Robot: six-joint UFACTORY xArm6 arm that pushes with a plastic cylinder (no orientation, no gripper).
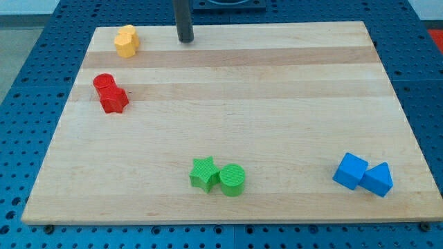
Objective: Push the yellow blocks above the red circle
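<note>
Resting at view's top, my tip (185,40) touches nothing; yellow blocks (127,41) lie well left.

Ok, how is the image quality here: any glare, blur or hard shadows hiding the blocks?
Camera view: even, soft lighting, only faint shadows beside the blocks; mild sheen on the wooden board, no blown glare. The yellow blocks and red blocks read slightly soft, shapes still readable; my tip is sharp enough.
</note>
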